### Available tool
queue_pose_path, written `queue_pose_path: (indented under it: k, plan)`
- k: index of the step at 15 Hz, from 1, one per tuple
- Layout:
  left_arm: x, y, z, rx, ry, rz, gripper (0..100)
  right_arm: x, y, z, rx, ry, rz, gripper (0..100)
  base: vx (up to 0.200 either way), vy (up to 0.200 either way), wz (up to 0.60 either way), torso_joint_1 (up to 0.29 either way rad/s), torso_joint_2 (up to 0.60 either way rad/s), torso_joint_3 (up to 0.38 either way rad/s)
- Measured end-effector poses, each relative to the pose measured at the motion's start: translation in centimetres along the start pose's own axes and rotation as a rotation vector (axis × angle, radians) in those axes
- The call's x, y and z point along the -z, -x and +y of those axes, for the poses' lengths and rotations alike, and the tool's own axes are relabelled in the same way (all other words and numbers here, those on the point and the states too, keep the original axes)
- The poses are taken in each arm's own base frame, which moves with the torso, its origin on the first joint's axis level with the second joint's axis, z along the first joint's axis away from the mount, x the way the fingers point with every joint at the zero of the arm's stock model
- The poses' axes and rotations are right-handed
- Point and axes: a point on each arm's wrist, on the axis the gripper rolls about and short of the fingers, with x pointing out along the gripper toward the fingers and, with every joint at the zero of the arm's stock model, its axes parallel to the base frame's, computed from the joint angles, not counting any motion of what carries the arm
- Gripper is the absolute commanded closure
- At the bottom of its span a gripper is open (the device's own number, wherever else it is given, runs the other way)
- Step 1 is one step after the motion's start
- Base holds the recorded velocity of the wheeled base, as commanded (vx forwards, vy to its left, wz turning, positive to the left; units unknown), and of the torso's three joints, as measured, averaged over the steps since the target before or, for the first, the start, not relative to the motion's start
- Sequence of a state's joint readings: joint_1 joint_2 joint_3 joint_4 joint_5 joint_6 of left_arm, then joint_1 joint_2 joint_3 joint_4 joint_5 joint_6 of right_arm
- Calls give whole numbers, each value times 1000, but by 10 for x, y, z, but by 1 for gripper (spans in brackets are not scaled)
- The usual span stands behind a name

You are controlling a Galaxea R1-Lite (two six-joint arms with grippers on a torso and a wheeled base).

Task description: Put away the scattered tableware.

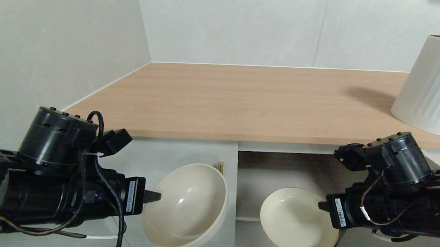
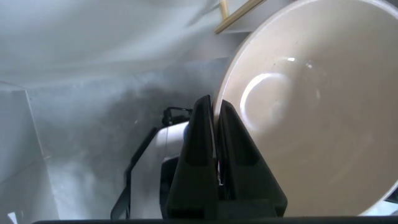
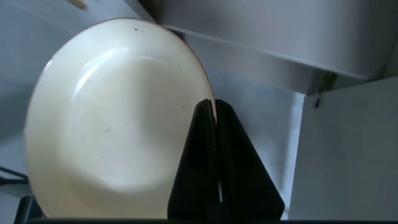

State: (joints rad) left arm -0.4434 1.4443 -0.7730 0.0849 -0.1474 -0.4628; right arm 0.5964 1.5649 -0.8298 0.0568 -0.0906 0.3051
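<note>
Rim of bowl pinched tight in left gripper, rim of plate likewise in right gripper; both held below bench edge, before open cabinet. Probably stiff, glazed, slippery, breakable; rim hold suits

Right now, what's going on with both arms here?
The left pincer is shut on the rim of a deep, round cream bowl; the right pincer is shut on the rim of a shallow cream plate. Both dishes hang below the wooden countertop, the plate in front of an open cabinet compartment.
</note>
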Motion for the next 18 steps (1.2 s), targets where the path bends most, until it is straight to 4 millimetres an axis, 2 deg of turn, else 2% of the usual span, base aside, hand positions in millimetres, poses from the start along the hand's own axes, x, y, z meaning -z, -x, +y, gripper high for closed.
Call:
queue_pose_path:
  k: [5, 12, 15, 18]
  plan:
    - [1, -2, 1, -4, 0, 8, 100, 1, -3, 0, 3, 1, 8, 100, 0, 0, 0, -84, 374, 274]
    - [1, -3, 1, -5, 0, 10, 100, 2, -9, 0, 7, 19, 29, 100, 0, 0, 0, -8, 23, 13]
    - [1, -3, 1, -6, 1, 13, 100, 9, -25, 4, 18, 45, 91, 100, 0, 0, 0, 0, 0, 0]
    - [1, -5, 1, -9, 2, 18, 100, 14, -57, 8, 28, 53, 124, 100, 0, 0, 0, 0, 0, 0]
